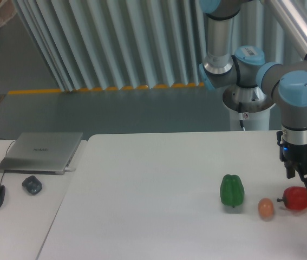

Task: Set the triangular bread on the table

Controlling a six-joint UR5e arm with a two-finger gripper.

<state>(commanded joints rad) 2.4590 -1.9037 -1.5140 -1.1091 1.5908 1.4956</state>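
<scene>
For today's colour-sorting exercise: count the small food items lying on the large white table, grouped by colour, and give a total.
Green: 1, the green pepper
Orange-pink: 1, the small egg-like ball
Red: 1, the red item under the pincer
Total: 3
No triangular bread is visible on the table.

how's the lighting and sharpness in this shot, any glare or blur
Fixed camera view: lighting is soft and even, with faint shadows under the glossy green bell pepper and the small orange-pink egg-like ball; the whole frame is slightly soft; mild sheen on the white matte tabletop; the robot's hand overlaps the red round fruit, so its state is unclear.
</scene>
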